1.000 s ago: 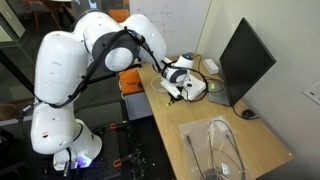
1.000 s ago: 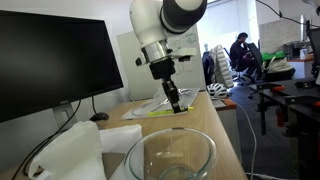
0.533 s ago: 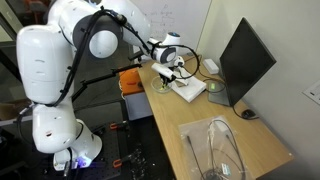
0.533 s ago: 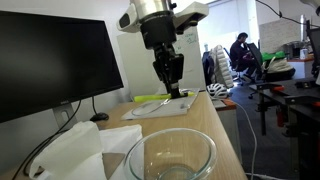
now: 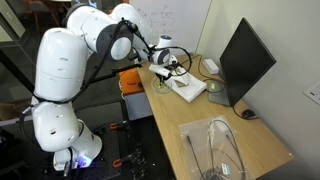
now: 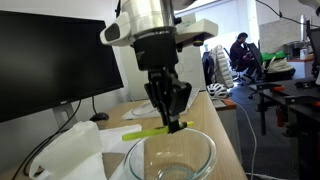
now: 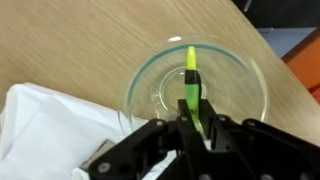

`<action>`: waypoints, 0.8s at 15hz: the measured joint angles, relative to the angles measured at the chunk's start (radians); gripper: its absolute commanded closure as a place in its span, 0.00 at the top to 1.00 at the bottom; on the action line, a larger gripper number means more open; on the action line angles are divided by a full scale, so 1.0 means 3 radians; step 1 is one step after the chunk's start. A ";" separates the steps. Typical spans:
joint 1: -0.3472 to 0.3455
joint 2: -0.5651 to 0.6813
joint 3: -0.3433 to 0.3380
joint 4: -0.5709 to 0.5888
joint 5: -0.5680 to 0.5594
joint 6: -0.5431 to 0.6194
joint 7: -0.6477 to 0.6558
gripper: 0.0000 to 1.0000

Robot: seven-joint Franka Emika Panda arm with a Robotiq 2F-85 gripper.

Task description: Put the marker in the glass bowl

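Observation:
My gripper (image 6: pixel 177 120) is shut on the marker (image 6: pixel 150 131), a slim yellow-green stick held level just above the glass bowl (image 6: pixel 137 152). In the wrist view the marker (image 7: pixel 190 72) sticks out from between my closed fingers (image 7: pixel 196 122), right over the bowl (image 7: pixel 143 68). In an exterior view the bowl (image 5: pixel 222 150) stands at the far end of the table, right under the gripper (image 5: pixel 166 66). The marker is too small to make out there.
A crumpled white sheet (image 6: pixel 72 150) lies against the bowl, also in the wrist view (image 7: pixel 50 120). A black monitor (image 5: pixel 245 60) stands along the table's side, also in the other view (image 6: pixel 50 60). A clear plastic bag lies further back.
My gripper has left the open table further back and come over to the glass bowl with the marker in its fingers. The arm has swung round.

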 measured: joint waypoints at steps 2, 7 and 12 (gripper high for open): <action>0.0059 0.0179 -0.0036 0.0137 -0.0089 0.0052 0.0001 0.44; 0.0119 0.0307 -0.0054 0.0315 -0.0092 0.0118 0.0003 0.81; 0.0009 -0.0047 -0.0054 0.0214 0.0148 -0.0566 0.0004 1.00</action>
